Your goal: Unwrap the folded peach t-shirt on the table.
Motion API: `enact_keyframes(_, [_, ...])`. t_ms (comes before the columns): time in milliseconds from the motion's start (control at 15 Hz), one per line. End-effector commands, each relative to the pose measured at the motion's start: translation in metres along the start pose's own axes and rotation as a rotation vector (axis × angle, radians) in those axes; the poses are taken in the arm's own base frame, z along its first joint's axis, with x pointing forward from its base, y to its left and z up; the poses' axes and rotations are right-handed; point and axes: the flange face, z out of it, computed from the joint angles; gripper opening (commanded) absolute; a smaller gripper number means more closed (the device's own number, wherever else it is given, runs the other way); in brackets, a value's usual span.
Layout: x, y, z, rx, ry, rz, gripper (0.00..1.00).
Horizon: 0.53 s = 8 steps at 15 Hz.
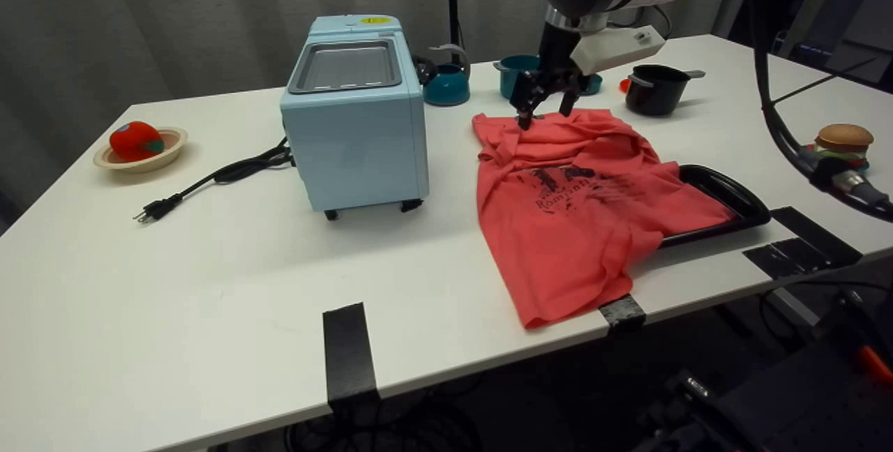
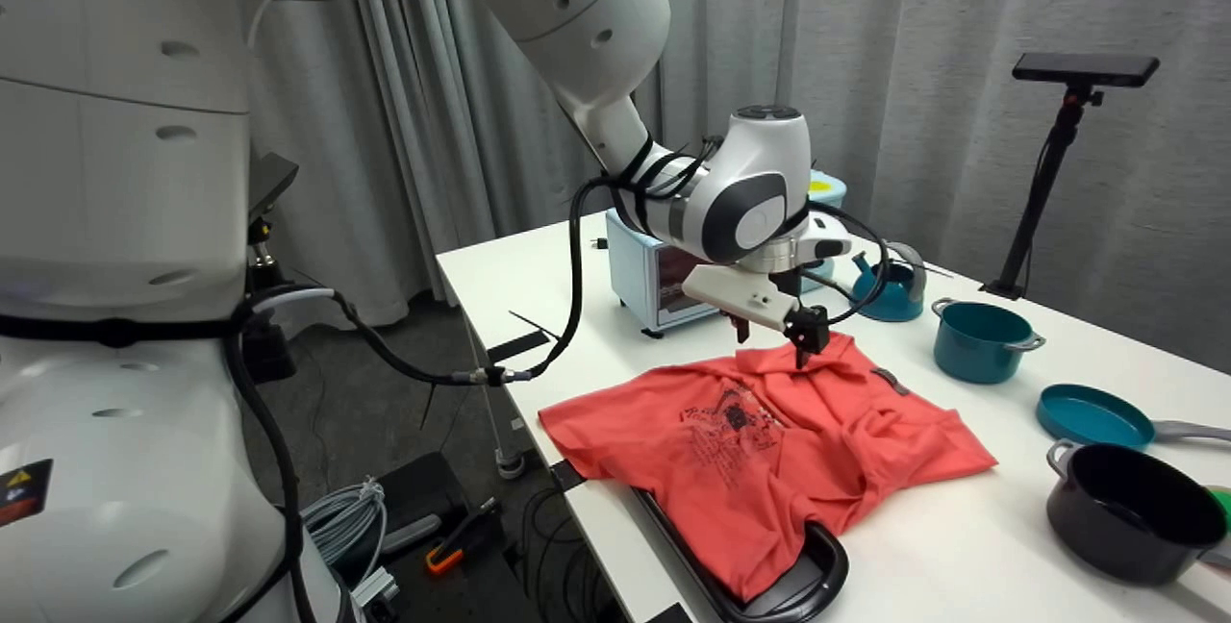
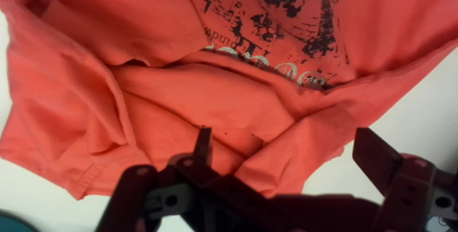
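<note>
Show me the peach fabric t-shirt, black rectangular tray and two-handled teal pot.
Peach t-shirt [image 1: 579, 229], in an exterior view: cloth near its middle.
Black tray [image 2: 829, 556], in an exterior view: corner rim.
Teal pot [image 2: 976, 354], in an exterior view: outer wall.

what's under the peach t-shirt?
A black tray, partly exposed in both exterior views, on the white table. The t-shirt hides the rest of the tray; whether anything else lies beneath can't be seen.

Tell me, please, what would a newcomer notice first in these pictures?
The rumpled peach t-shirt draws the eye first, spread on the white table and partly over a black tray. Next come the open gripper, over the t-shirt, and the light-blue appliance, standing on the same table.
</note>
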Motion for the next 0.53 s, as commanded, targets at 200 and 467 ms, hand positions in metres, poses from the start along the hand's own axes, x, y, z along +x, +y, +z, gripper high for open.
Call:
enact_keyframes(200, [0.007, -0.040, 0.020, 0.045, 0.027, -0.019, 1.00])
enact_keyframes(467, [0.011, -0.050, 0.037, 0.044, 0.047, -0.015, 1.00])
